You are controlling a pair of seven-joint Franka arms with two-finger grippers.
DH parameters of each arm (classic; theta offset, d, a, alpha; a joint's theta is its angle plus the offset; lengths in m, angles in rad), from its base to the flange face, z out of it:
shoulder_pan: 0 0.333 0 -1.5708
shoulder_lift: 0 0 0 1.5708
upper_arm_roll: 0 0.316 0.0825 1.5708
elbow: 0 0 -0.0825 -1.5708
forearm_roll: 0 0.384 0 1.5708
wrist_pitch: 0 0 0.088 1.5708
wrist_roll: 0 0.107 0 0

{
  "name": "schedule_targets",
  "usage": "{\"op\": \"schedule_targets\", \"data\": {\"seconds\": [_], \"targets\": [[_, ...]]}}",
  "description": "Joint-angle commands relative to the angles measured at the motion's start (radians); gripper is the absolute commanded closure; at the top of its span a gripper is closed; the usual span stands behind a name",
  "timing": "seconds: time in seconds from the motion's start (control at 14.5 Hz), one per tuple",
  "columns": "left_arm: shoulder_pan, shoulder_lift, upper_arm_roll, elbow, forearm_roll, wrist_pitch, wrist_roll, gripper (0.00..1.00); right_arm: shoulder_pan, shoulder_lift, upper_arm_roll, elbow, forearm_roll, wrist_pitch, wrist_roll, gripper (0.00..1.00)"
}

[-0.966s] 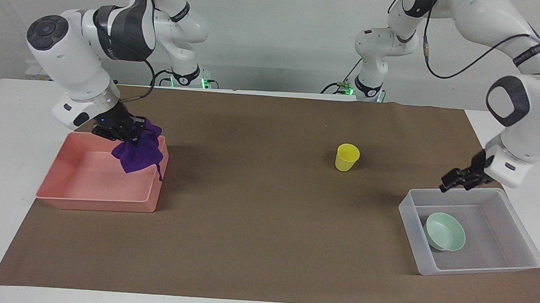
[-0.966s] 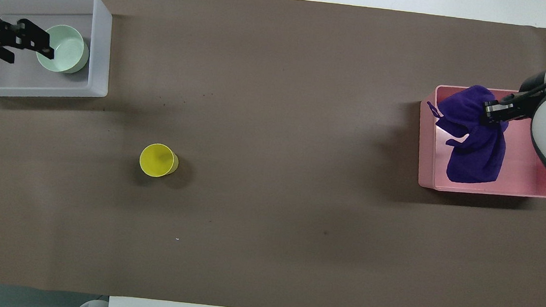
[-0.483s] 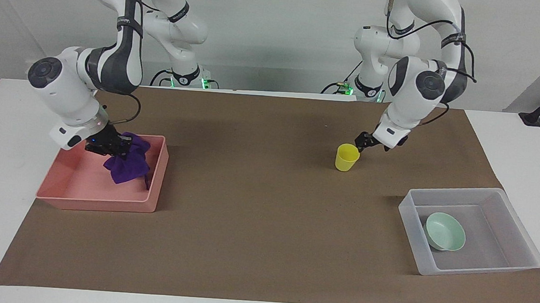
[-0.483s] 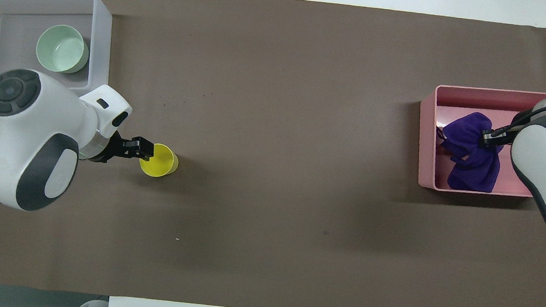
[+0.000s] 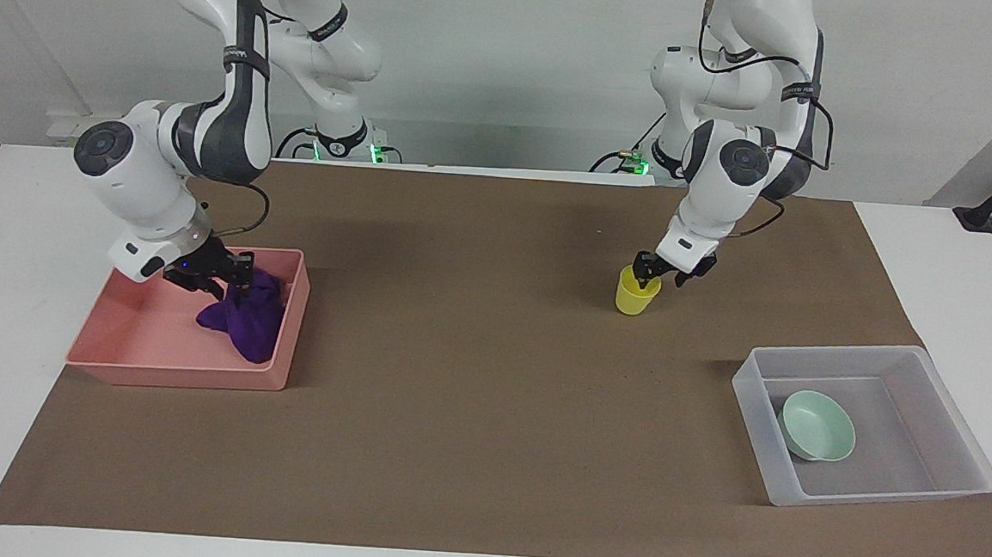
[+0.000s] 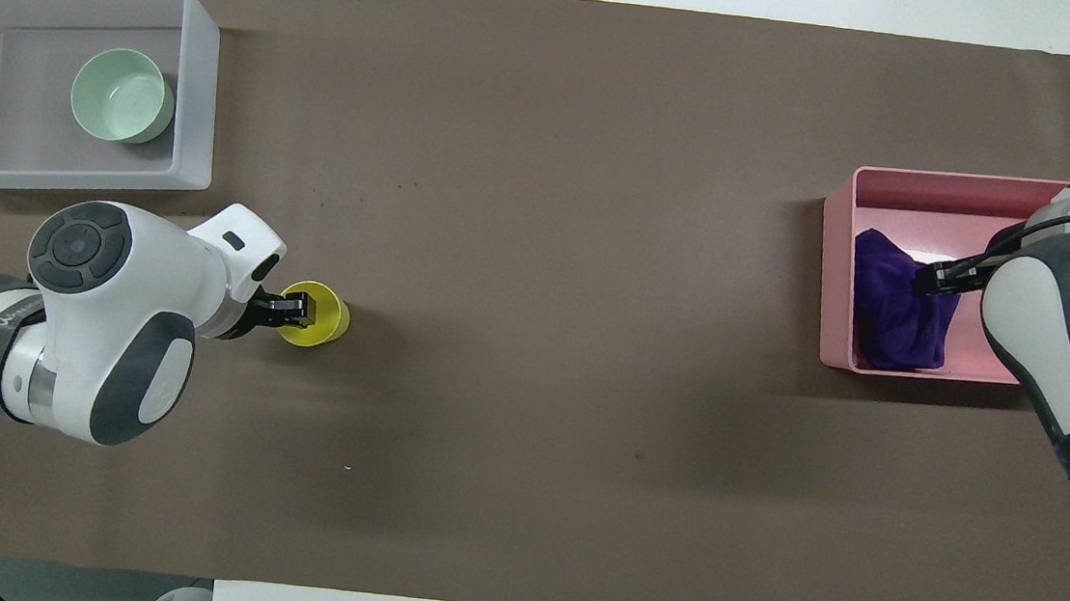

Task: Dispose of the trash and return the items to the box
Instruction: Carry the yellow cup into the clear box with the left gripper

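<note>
Two grippers were seen at work over the brown-covered worktop (image 5: 468, 449). The left gripper (image 5: 647, 272) was lowered onto the rim of the yellow cup (image 5: 635, 292), one finger inside it; its jaws were still mostly open. The right gripper (image 5: 219, 272) was placed in the pink tray (image 5: 156, 352), touching the purple rag (image 5: 245, 318) that lay inside; its jaws' state cannot be told. The green bowl (image 5: 818, 426) was found in the clear box (image 5: 953, 410), at the left arm's end.

White arms (image 5: 167, 164), grey joints, black cables, seemingly black claws.
</note>
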Motion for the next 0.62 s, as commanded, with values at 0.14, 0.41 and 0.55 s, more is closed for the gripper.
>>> {"op": "schedule_targets", "data": {"seconds": [0.14,0.41,0.55], "targets": [[-0.02,0.002,0.016,0.009,-0.003,0.022,0.001,1.0,0.011,-0.049,0.027,0.068,-0.002,-0.13,0.057,0.01],[0.038,0.071,0.022,0.258,-0.005,-0.166,0.004,1.0,0.077,-0.054,0.029,0.207,-0.001,-0.311,0.189,0.01],[0.11,0.131,0.025,0.47,-0.003,-0.289,0.03,1.0,0.105,-0.078,0.029,0.258,-0.002,-0.403,0.229,0.01]]}}
